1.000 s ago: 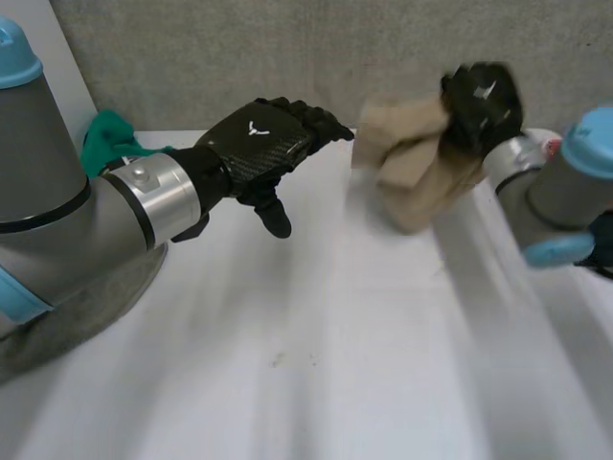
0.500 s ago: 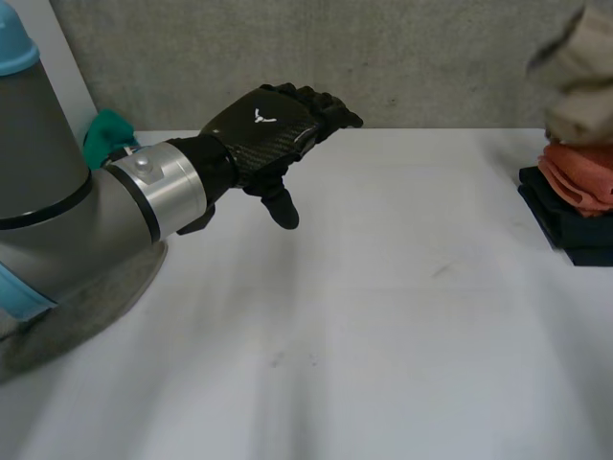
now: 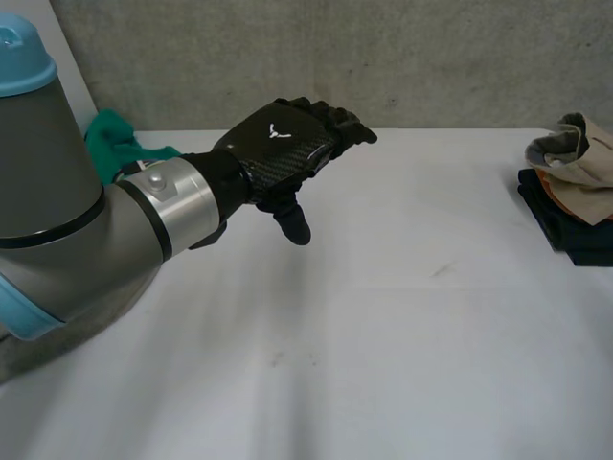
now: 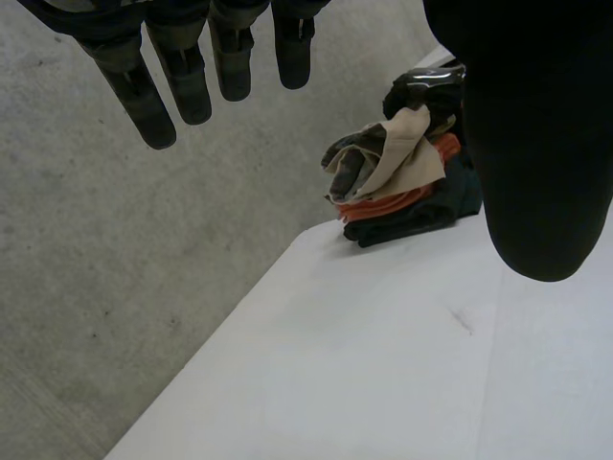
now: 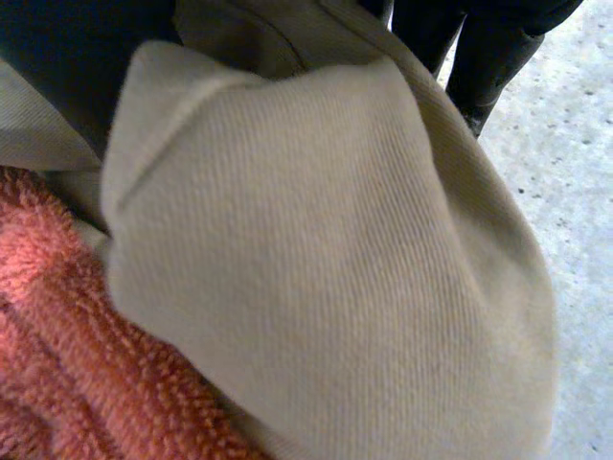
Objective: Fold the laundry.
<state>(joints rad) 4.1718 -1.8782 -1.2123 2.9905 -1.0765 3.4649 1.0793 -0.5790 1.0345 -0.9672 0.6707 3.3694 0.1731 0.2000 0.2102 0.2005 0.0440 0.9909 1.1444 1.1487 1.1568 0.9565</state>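
Observation:
My left hand (image 3: 278, 149) hovers open above the white table (image 3: 383, 335), left of its middle; its straight fingers (image 4: 182, 77) hold nothing. At the table's far right edge lies a stack: a dark cloth (image 3: 575, 240) at the bottom, an orange towel (image 4: 402, 199) on it, and a beige cloth (image 3: 584, 163) bunched on top. My right hand (image 4: 421, 91) sits on that stack, curled into the beige cloth (image 4: 397, 153). In the right wrist view the beige cloth (image 5: 326, 249) wraps over the hand, whose fingers (image 5: 479, 57) show beyond it, with the orange towel (image 5: 105, 374) underneath.
A green cloth (image 3: 110, 139) lies at the table's back left, behind my left arm (image 3: 57, 220). A grey concrete wall (image 3: 383, 57) runs along the table's far edge.
My right hand has carried the beige cloth from above the table's middle rightward and down onto the stack. The left hand has drifted slightly to the right and stays open.

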